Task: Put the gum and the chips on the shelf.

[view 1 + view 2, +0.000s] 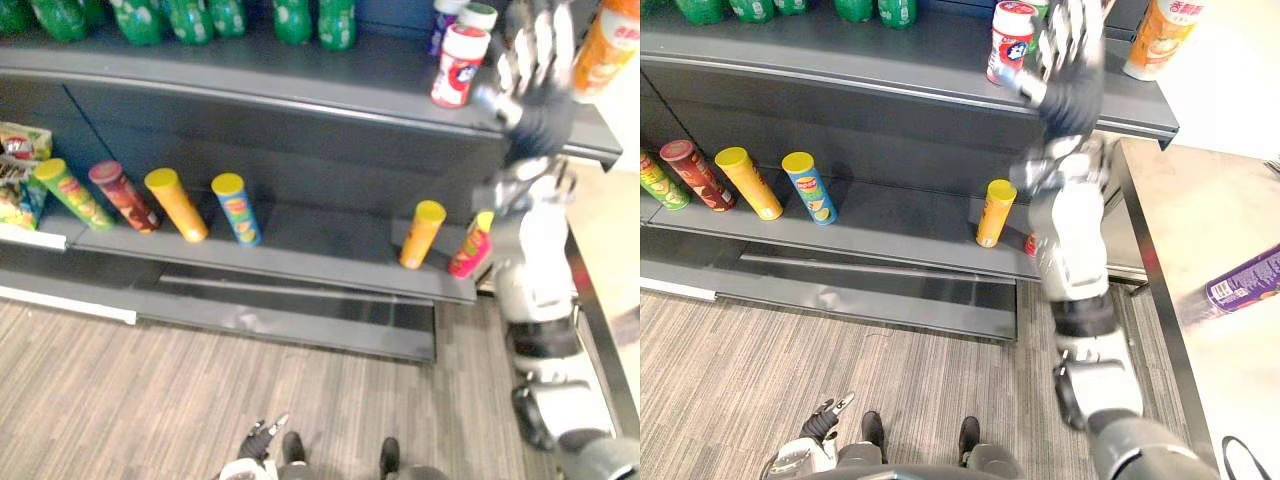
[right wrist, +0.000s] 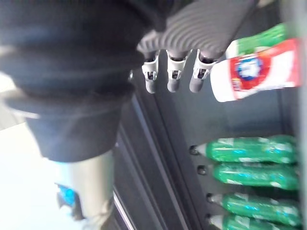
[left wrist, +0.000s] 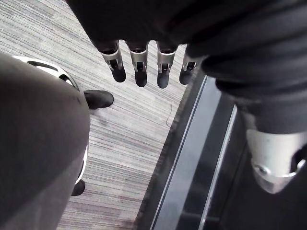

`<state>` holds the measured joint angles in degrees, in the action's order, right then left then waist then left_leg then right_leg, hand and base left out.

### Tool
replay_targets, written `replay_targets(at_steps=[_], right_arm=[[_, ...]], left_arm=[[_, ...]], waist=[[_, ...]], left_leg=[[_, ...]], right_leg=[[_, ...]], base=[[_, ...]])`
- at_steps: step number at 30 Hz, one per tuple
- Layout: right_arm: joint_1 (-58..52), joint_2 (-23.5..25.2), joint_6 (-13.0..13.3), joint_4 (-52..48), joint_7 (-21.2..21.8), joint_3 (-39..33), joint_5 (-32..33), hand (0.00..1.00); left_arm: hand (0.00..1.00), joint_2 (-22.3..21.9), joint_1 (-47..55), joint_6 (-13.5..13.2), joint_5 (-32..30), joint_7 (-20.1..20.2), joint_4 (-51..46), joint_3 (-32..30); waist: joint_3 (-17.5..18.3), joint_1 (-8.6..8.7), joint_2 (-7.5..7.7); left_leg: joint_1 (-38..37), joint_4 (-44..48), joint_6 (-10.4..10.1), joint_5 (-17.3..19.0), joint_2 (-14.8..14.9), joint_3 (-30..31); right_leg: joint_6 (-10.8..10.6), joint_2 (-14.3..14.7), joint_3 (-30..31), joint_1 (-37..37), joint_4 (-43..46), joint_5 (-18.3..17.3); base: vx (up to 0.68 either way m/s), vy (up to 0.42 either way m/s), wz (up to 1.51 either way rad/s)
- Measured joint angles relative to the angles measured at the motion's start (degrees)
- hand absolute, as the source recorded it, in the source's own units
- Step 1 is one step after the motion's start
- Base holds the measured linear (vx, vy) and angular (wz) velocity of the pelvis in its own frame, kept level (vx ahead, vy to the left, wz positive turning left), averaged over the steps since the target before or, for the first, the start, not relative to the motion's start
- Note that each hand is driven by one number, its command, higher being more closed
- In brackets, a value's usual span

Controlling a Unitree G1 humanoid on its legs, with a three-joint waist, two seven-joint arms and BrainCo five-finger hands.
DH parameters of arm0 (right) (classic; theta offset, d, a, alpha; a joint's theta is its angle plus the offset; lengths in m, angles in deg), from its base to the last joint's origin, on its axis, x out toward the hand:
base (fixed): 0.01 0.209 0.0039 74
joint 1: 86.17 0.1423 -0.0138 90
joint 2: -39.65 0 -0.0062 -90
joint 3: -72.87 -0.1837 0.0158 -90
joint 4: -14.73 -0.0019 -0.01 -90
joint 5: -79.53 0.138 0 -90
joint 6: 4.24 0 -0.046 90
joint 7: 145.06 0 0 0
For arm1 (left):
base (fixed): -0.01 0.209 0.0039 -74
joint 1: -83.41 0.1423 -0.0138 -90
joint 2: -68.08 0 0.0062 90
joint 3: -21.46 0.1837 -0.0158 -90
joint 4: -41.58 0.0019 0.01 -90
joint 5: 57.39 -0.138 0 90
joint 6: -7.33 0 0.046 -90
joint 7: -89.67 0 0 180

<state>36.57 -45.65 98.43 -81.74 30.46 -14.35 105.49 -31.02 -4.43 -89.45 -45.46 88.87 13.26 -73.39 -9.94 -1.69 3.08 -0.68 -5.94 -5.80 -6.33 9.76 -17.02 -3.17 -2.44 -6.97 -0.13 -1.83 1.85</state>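
Left eye view: my left hand [image 1: 258, 440] hangs slack and empty, the gum jar [image 1: 458, 65] stands on the top shelf [image 1: 250, 70] just beside my right hand [image 1: 535, 60], its fingers spread and empty, so next comes fetching what may be the purple chips tube [image 1: 1240, 285] off the table [image 1: 1220, 200].

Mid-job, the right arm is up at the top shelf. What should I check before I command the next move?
1. Right hand empty: ok. Its fingers are straight and hold nothing.
2. Gum bottle on the upper shelf: ok. It stands near the front edge.
3. Right hand clear of the gum bottle: cannot tell. The fingertips are very close to it.
4. Chips shelved: not ok. A purple can lies on the table at the robot's right.
5. Left hand free: ok. It is open and hangs low over the floor.
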Motion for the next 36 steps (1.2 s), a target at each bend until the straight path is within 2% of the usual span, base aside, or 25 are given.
replay_targets(at_steps=[3,8,11,14,15,17,18,20,24,28,31,33,36], right_arm=[[-9.69,2.33,0.06,-2.17,2.84,5.53,1.58,0.0],[-24.01,3.3,-0.23,-2.32,7.91,12.54,2.12,0.0],[-31.73,3.38,-0.62,0.21,10.67,15.24,2.13,0.0],[-39.58,3.3,-3.09,8.53,13.88,17.52,3.81,0.0],[-42.01,3.33,-4.75,11.96,15.08,17.76,4.29,0.0],[-44.67,3.51,-5.96,17.89,16.26,17.41,4.13,0.0],[-45.76,4.1,-7.08,22.2,16.24,16.0,4.07,0.0],[-46.45,5.91,-7.46,29.12,15.63,11.79,3.68,0.0],[-45.48,7.07,-7.14,41.64,12.18,3.62,-1.98,0.0],[-43.67,7.0,-6.07,53.88,9.7,-4.1,-3.51,0.0],[-43.63,6.99,-5.86,59.05,8.61,-9.43,-3.58,0.0],[-43.43,6.7,-4.93,62.04,7.51,-13.28,-6.15,0.0],[-43.63,6.8,-4.82,64.32,6.49,-15.11,-8.05,0.0]], left_arm=[[0.0,0.01,-0.01,-0.04,-1.98,-0.6,0.0,-0.05],[0.0,0.02,0.02,-0.25,-2.05,-1.24,0.84,-0.17],[0.0,-0.48,-0.08,-0.28,-3.49,-1.27,1.13,-2.32],[0.0,-0.51,-0.07,-0.26,-3.98,-1.26,1.68,-2.32],[0.0,-0.51,-0.01,-0.24,-4.31,-1.18,1.78,-2.32],[0.0,-0.55,0.06,-0.24,-4.38,-1.06,1.98,-2.42],[0.0,-0.6,0.19,-0.22,-4.39,-1.0,2.07,-2.6],[0.0,-1.02,0.29,-0.21,-4.65,-0.98,2.08,-3.12],[0.0,-2.27,0.41,-0.28,-5.59,-1.17,2.08,-3.94],[0.0,-3.11,0.97,-0.6,-5.4,-1.29,2.14,-3.48],[0.0,-3.5,1.38,-1.16,-5.31,-1.26,2.12,-3.35],[0.0,-3.49,1.46,-1.6,-5.29,-1.16,2.13,-3.28],[0.0,-3.32,1.51,-2.06,-4.09,-1.08,2.16,-2.1]], waist=[[0.07,0.09,0.02],[0.68,0.25,0.38],[1.04,0.42,0.47],[1.84,0.62,0.3],[1.97,0.82,0.26],[1.99,1.36,0.21],[2.03,1.58,0.12],[2.04,1.76,-0.06],[2.51,1.75,-1.04],[3.02,1.71,-2.62],[3.37,1.75,-3.3],[3.34,1.77,-3.29],[3.32,1.75,-3.21]], left_leg=[[-0.33,0.0,-0.12,0.14,0.0,-0.23],[-0.39,0.0,-0.48,0.69,-0.06,-0.31],[-0.49,0.0,-0.29,0.96,-0.25,-0.51],[-0.51,0.0,-0.21,1.28,-0.63,-0.85],[-0.52,0.0,-0.21,1.42,-0.8,-0.85],[-0.52,0.0,-0.17,1.57,-1.05,-0.87],[-0.54,0.0,-0.07,1.67,-1.2,-0.93],[-0.66,0.0,0.03,1.82,-1.38,-1.18],[-1.26,0.0,0.21,2.22,-1.74,-1.75],[-2.34,0.0,0.19,2.82,-1.98,-2.77],[-2.51,0.0,0.17,3.11,-2.09,-2.74],[-2.6,0.0,0.19,3.21,-2.2,-2.62],[-2.6,0.01,0.19,3.35,-2.35,-2.5]], right_leg=[[-0.03,0.0,0.35,-0.12,0.02,-0.02],[-0.35,-0.06,0.47,-0.09,0.04,-0.25],[-0.35,-0.26,0.42,-0.25,0.02,-0.34],[-0.56,-0.67,0.44,-0.23,-0.02,-0.5],[-0.53,-0.85,0.43,-0.26,-0.02,-0.53],[-0.55,-1.11,0.43,-0.27,-0.01,-0.67],[-0.67,-1.28,0.45,-0.27,0.01,-0.76],[-0.69,-1.45,0.69,-0.27,0.03,-0.74],[-0.97,-1.75,1.32,-0.39,0.15,-0.75],[-1.3,-1.97,1.98,-1.03,0.22,-1.05],[-1.52,-2.1,1.92,-1.06,0.57,-1.53],[-1.41,-2.27,1.43,-1.15,1.03,-2.12],[-1.6,-2.42,1.23,-1.19,1.17,-2.25]], base=[[0.01,0.003,-0.06],[0.0,0.001,-0.01],[0.0,0.0,0.0],[0.02,0.012,-0.01],[0.04,0.025,0.01],[0.03,0.02,0.01],[0.03,0.018,-0.02],[0.03,0.017,-0.05],[0.04,0.014,-0.06],[0.04,0.014,-0.09],[0.04,0.011,-0.01],[0.04,0.01,0.09],[0.05,0.01,0.05]])
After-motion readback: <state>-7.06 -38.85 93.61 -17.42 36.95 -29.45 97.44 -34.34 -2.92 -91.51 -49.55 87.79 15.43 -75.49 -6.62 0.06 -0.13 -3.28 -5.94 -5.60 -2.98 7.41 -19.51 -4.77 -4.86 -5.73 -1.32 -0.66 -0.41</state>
